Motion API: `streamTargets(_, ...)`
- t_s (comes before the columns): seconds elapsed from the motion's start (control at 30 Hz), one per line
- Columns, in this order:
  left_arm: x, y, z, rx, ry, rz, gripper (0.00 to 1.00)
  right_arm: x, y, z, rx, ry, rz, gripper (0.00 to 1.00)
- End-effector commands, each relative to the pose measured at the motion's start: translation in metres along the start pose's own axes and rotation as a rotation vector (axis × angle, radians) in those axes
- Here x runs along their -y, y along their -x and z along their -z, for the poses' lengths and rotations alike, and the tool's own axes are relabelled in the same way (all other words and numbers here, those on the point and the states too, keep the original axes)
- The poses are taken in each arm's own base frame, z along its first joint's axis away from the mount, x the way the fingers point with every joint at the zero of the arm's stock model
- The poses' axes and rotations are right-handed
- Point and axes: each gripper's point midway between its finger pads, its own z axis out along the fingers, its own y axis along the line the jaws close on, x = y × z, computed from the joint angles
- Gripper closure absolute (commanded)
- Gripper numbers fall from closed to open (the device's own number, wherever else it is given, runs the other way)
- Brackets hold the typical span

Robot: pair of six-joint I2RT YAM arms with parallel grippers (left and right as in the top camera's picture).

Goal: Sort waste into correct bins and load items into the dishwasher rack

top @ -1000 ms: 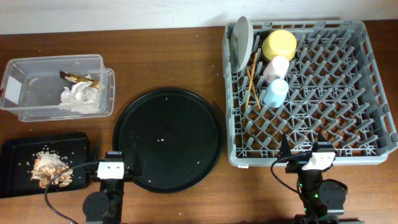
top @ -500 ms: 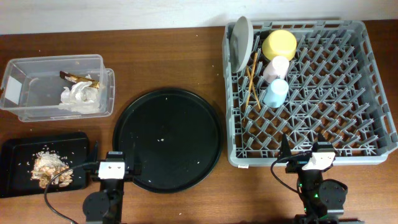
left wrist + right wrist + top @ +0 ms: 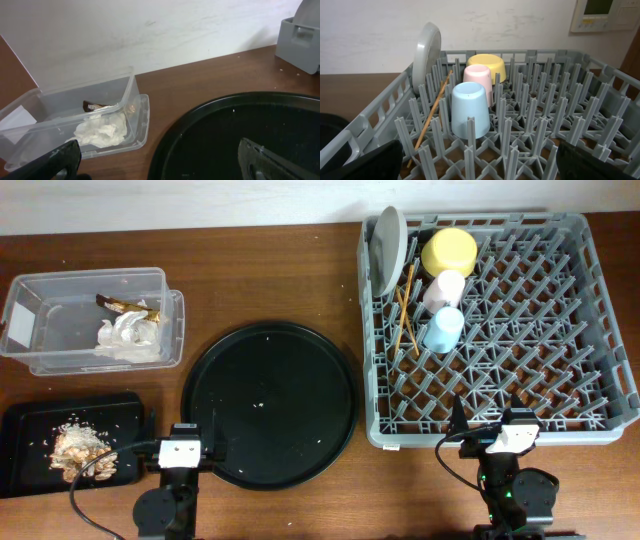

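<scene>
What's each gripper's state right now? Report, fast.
Left gripper: open, holding nothing.
Right gripper: open, holding nothing.

the grey lattice rack [image 3: 560,300] carries a yellow bowl [image 3: 449,250], pink cup [image 3: 446,286], light blue cup [image 3: 443,328] and pale grey plate [image 3: 387,248].

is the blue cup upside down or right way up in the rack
Upside down. The blue cup shows its closed base on top and widens toward its mouth, down among the pegs of the rack.
</scene>
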Motion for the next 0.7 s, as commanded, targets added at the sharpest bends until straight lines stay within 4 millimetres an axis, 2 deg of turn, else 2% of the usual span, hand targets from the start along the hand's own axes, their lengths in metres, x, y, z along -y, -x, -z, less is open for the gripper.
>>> streamTargets(0.0, 0.0032, -0.0007, 0.0001, 0.004, -0.016, -0.018, 0.0, 0.0027, -0.0027, -0.0002, -0.002, -0.013, 0.004, 0.02)
streamTargets(0.1, 0.0034, -0.0009, 0.0001, 0.002, -0.017, 0.021, 0.01, 0.0027, -0.0027, -0.0002, -0.002, -0.013, 0.003, 0.02)
streamTargets(0.23, 0.0021, -0.001, 0.0001, 0.001, -0.01, 0.175, 0.01, 0.0028, -0.0027, -0.0002, -0.002, -0.013, 0.004, 0.02)
streamTargets(0.67, 0.0023, -0.0007, 0.0001, 0.002, -0.01, 0.158, 0.01, 0.0027, -0.0027, -0.0002, -0.002, -0.013, 0.003, 0.02)
